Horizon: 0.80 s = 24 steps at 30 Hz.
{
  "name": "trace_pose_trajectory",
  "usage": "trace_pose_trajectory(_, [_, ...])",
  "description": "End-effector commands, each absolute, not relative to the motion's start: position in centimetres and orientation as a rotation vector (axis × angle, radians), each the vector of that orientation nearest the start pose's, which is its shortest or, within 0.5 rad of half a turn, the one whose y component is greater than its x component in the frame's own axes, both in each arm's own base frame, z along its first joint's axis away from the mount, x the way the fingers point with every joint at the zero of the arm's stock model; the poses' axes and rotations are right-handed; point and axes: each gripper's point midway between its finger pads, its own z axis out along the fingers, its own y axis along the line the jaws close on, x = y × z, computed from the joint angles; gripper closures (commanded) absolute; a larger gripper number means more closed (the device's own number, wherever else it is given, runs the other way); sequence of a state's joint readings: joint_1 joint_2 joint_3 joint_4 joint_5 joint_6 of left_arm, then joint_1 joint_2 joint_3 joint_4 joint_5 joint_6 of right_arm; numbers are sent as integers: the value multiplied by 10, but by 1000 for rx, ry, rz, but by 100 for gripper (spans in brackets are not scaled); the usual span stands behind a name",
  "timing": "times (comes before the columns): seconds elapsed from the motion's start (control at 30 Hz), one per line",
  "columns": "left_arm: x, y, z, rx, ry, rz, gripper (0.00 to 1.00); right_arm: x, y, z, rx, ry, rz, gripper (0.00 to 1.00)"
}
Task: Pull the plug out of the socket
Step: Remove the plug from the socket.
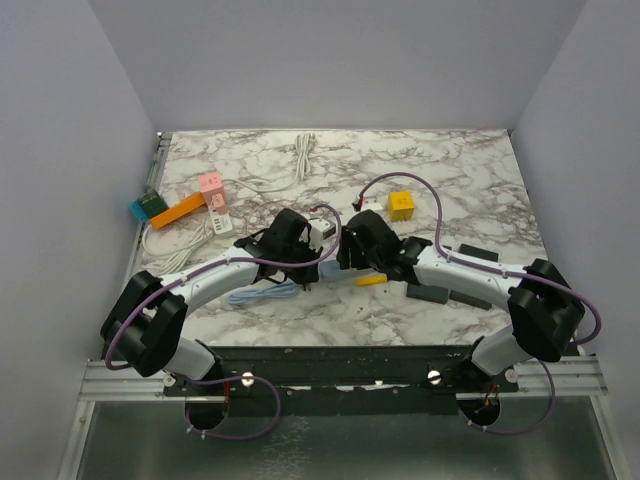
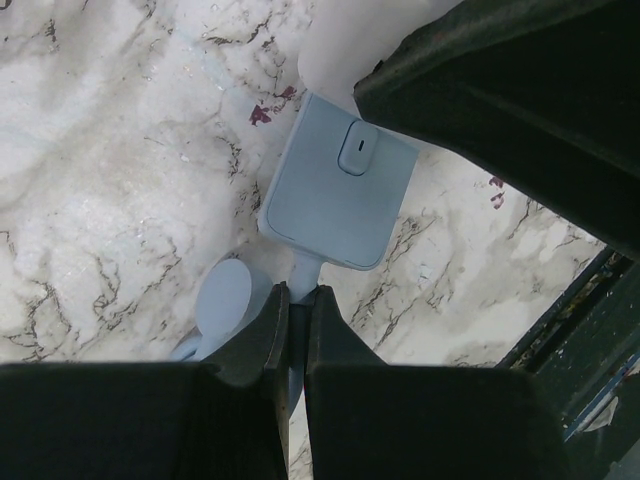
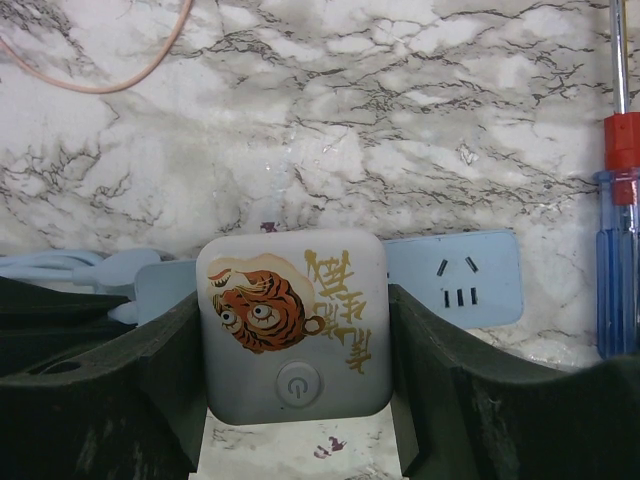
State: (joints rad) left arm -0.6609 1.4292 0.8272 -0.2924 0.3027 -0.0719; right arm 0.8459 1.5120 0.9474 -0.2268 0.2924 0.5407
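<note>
While left fingers (image 2: 245, 345), shut, pinned the pale blue cord (image 2: 303, 272) beside the blue plastic socket strip (image 2: 335, 200), right fingers (image 3: 440, 380) gripped its white tiger-printed plug (image 3: 292, 325); a straight pull seemed due next.

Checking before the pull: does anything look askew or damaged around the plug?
Nothing stands out. The tiger plug sits square on the blue power strip, gripped by the right gripper; the left gripper pinches the strip's cable.
</note>
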Motion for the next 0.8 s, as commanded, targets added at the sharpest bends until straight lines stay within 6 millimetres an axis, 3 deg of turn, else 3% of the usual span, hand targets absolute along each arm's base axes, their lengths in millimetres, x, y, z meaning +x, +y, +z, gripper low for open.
trace_pose_trajectory(0.0, [246,-247,77,799,2357,-625,100,292,271,97,-171,2366,409,99])
trace_pose_trajectory(0.27, [246,-237,72,845,2353,-456,100,306,252,92,-139,2467,610,100])
trace_pose_trajectory(0.6, [240,-246,72,875,2352,-483,100,316,239,90,-140,2481,516,99])
trace_pose_trajectory(0.77, [239,-250,71,880,2360,-509,100,312,241,90,-148,2467,435,99])
